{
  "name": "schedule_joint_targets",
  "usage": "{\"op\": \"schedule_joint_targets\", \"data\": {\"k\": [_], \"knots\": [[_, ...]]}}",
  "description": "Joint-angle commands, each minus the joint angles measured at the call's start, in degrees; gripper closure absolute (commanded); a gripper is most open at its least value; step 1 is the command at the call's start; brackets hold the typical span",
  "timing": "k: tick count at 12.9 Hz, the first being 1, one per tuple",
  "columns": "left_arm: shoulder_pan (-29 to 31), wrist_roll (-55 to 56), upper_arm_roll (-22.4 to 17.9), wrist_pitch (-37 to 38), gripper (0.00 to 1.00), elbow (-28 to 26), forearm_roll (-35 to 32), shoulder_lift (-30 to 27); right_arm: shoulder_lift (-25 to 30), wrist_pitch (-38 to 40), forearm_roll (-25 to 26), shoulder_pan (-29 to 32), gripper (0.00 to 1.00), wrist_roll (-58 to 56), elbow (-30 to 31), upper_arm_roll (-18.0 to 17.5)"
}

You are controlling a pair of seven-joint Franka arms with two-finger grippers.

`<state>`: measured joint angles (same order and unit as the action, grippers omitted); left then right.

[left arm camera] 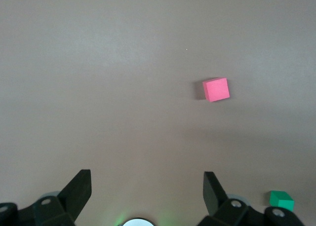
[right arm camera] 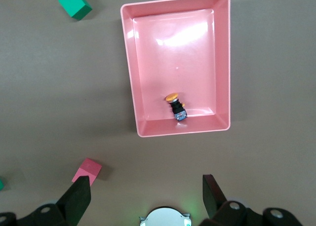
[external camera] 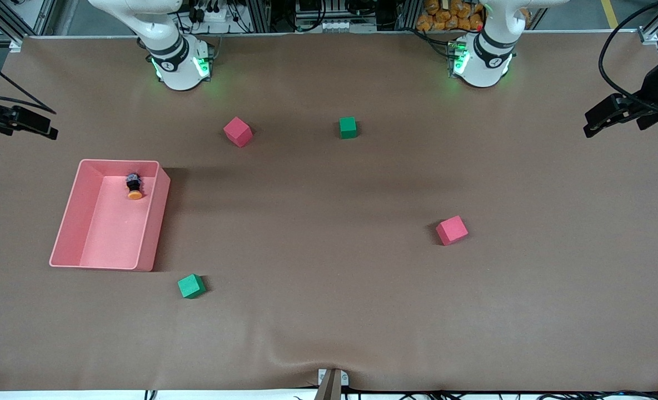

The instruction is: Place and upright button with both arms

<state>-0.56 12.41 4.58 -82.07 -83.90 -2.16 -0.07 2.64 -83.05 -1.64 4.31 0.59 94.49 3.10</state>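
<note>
The button (external camera: 134,187) lies on its side in the pink tray (external camera: 156,222), close to the wall nearest the robots, with its orange cap pointing toward the front camera. In the right wrist view the button (right arm camera: 176,105) shows inside the tray (right arm camera: 129,78). My right gripper (right arm camera: 146,182) hangs open and empty, high over bare table between its base and the tray. My left gripper (left arm camera: 146,179) also hangs open and empty, high over bare table near its own base. Both hands show in the front view, at its side edges.
Two red cubes (external camera: 238,131) (external camera: 451,230) and two green cubes (external camera: 348,127) (external camera: 191,286) lie scattered on the brown table. The left wrist view shows a red cube (left arm camera: 216,89) and a green cube (left arm camera: 281,200). My black grippers hang at both table ends.
</note>
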Motion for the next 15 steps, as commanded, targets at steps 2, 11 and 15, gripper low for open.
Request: {"op": "schedule_joint_targets", "data": {"k": [2,11,15], "knots": [[0.3,-0.4,0.1,0.6,0.0,0.3,-0.6,-0.7,0.7,-1.1,0.3,1.1,0.0,-0.8,1.3,-0.5],[0.3,-0.4,0.1,0.9,0.0,0.1,-0.7,-0.9,-5.2,-3.6,0.7,0.9,0.0,-0.9,3.6,-0.7],[0.3,-0.1,-0.1,1.8,0.0,0.2,-1.0,-1.0,-11.7,-13.3,1.2,-0.4,0.0,-0.9,9.8,-0.6]]}}
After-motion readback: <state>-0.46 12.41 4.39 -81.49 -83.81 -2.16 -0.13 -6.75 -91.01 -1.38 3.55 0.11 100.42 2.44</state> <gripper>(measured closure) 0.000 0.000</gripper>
